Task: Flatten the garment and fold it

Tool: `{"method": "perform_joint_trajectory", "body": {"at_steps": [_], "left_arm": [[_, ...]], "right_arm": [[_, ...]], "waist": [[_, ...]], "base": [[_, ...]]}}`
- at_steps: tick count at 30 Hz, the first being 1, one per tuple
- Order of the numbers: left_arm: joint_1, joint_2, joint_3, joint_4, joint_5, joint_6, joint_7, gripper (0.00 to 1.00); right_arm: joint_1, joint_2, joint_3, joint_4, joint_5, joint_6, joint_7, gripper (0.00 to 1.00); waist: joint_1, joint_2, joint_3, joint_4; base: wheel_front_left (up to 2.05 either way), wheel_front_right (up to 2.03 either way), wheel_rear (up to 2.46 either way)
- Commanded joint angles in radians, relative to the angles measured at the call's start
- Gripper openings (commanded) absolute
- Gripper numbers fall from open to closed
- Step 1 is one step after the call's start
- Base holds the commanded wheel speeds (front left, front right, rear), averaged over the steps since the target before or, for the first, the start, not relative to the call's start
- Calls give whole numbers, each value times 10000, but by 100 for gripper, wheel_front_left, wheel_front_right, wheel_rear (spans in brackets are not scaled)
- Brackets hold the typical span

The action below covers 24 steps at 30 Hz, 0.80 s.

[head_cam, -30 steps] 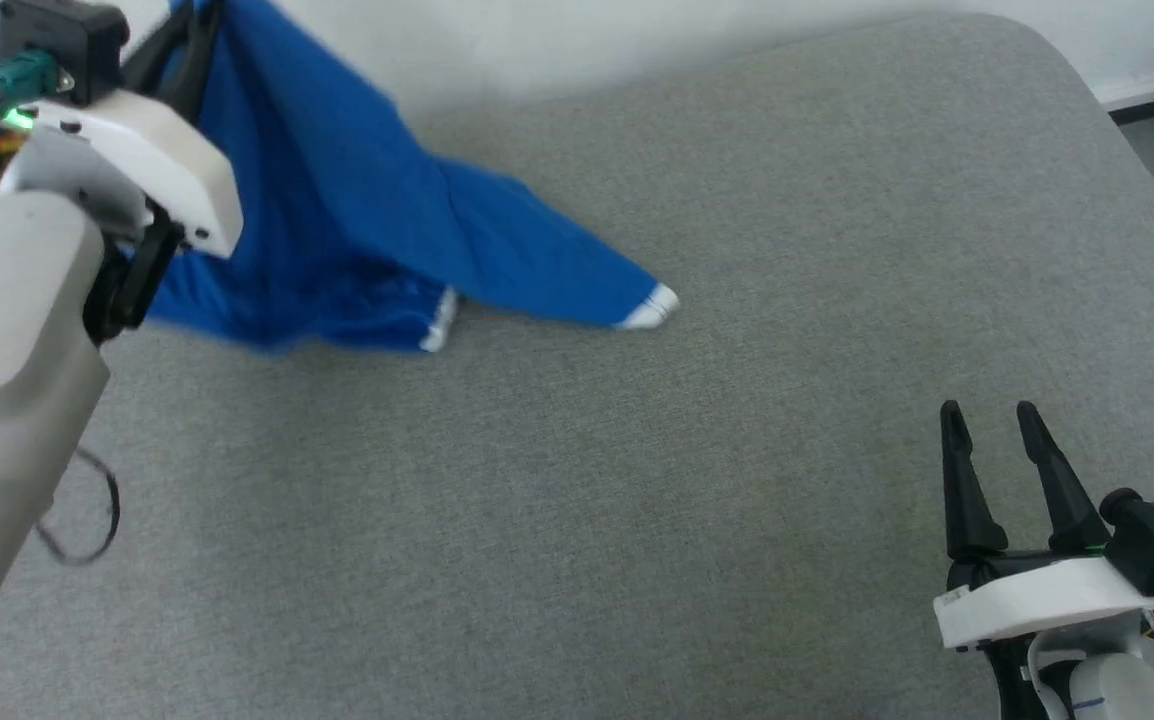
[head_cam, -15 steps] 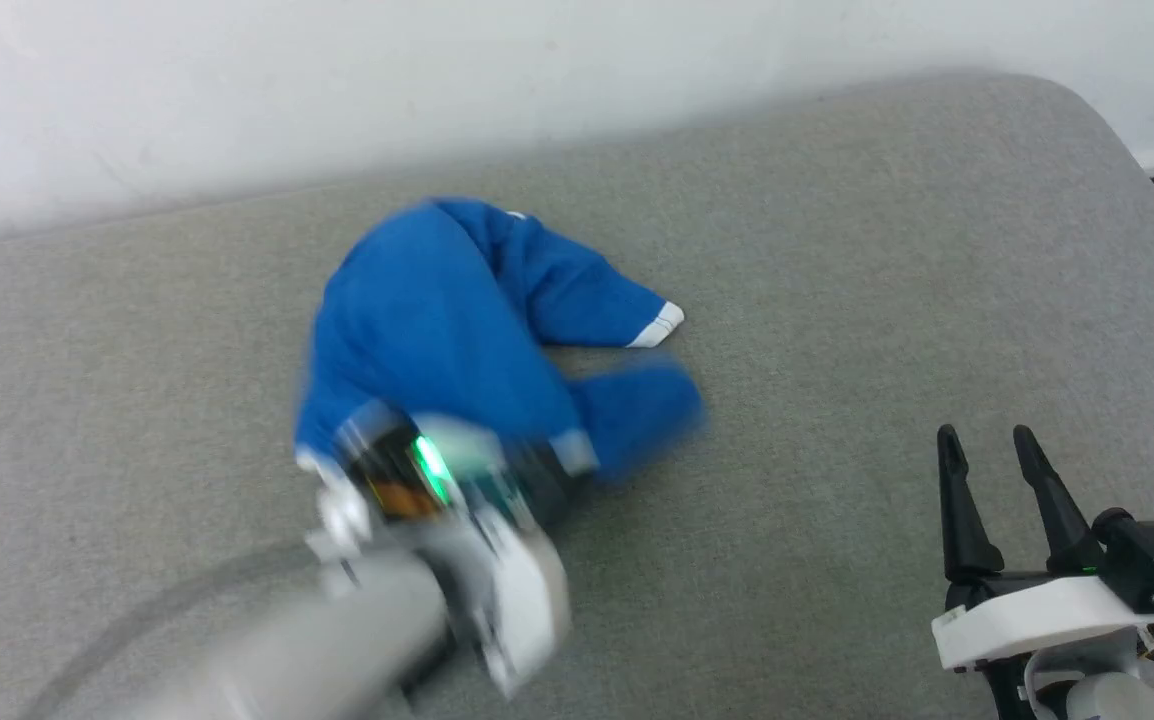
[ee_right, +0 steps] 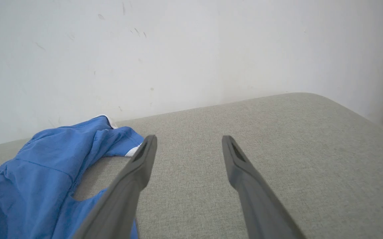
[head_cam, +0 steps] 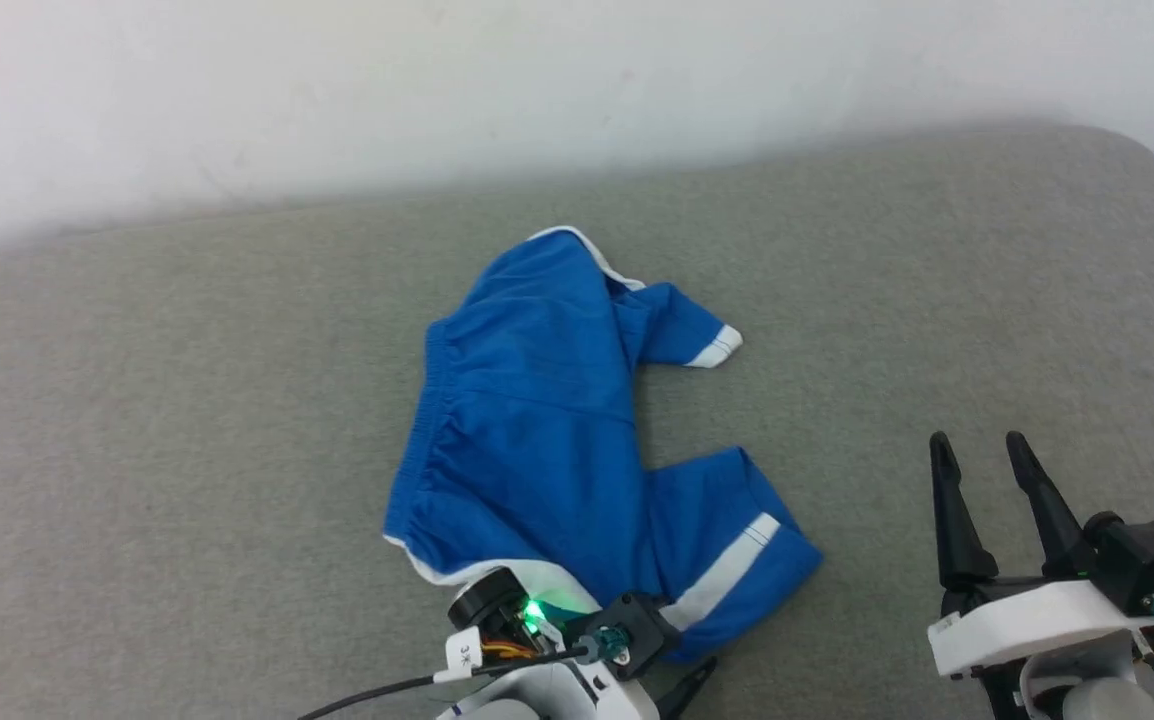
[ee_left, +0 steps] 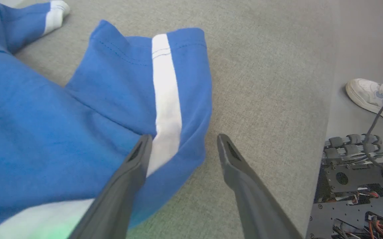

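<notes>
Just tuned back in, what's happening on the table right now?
The blue shorts lie on the grey table, mostly spread but with the far leg bunched. The left gripper is open over the near leg, holding nothing. The right gripper is open too, clear of the cloth. No fold yet.

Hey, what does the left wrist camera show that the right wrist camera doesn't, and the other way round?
Left wrist view: the open left pincer near a white side stripe, a person's white sneaker, the robot's dark wired base.
Right wrist view: the open right pincer, the white wall.
Both: the bright blue soft shorts, the grey fabric surface.
</notes>
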Motion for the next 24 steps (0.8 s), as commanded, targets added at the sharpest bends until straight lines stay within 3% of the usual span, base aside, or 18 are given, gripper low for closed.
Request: {"method": "perform_joint_trajectory", "body": {"at_steps": [1, 6, 10, 17, 21, 24], "left_arm": [[62, 13, 64, 14, 15, 71, -112, 100], [87, 157, 666, -631, -252, 403, -836, 100], [200, 639, 1648, -1500, -679, 1001, -1557, 100], [1127, 1726, 4294, -2371, -1306, 2256, -2609, 100], [2601, 1675, 6482, -3336, -849, 2551, -2632, 100], [3871, 1424, 7572, -3741, -163, 2360, -2634, 100]], "right_arm": [[80, 30, -37, -47, -69, -7, 35, 100], [250, 30, -114, -134, -62, -7, 220, 100], [438, 30, -145, -187, -26, -7, 429, 100], [706, 30, -43, -297, -33, -7, 1439, 100], [820, -11, 275, -477, -100, -7, 2586, 100], [867, -298, 545, -681, -82, -7, 3626, 100]], "waist": [[0, 0, -310, 351], [0, 0, -808, 941], [0, 0, -1115, 1381], [0, 0, -1231, 1940], [0, 0, -1146, 2132], [0, 0, -1066, 2280]], "base": [[0, 0, 0], [0, 0, 0], [0, 0, 0], [0, 0, 0], [0, 0, 0], [0, 0, 0]]}}
